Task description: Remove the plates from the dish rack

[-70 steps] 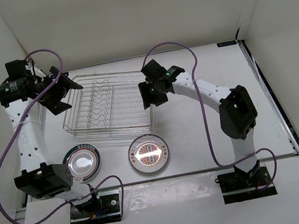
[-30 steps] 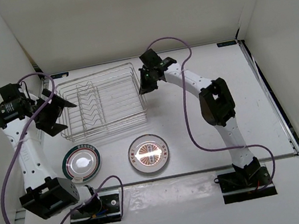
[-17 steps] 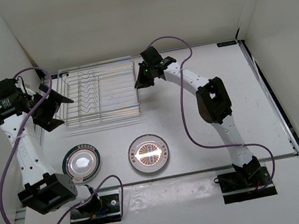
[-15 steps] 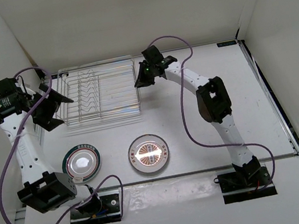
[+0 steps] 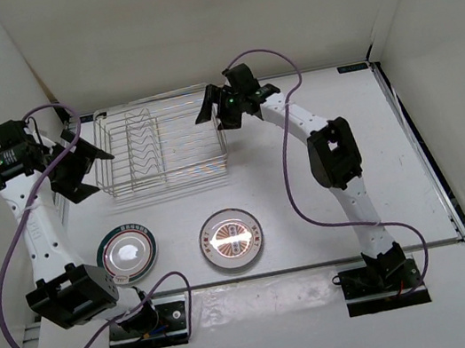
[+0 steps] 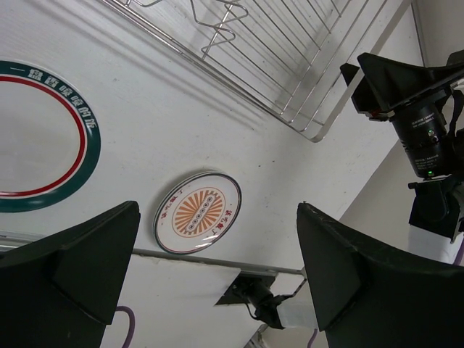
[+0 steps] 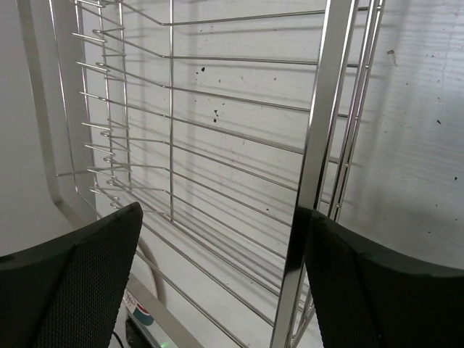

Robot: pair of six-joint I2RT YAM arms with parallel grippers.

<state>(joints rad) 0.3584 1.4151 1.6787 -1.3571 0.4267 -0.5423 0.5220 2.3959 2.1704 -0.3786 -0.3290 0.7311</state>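
Rack check | dish rack (image 5: 160, 146) looks empty, at counter (image 5: 409, 152) back; green-rimmed plate (image 5: 129, 253) and sunburst plate (image 5: 230, 236) flat in front | left fingers (image 6: 72, 268) apart, holding nothing — right fingers (image 7: 65, 275) apart beside end wires | back out straight, avoid snagging.

Dish rack (image 5: 160, 146) behind left plate (image 5: 128, 254) and right plate (image 5: 231, 239)

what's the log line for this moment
dish rack: empty | unloaded: green-rimmed plate, orange sunburst plate | left gripper: open, rack's left end | right gripper: open, rack's right end
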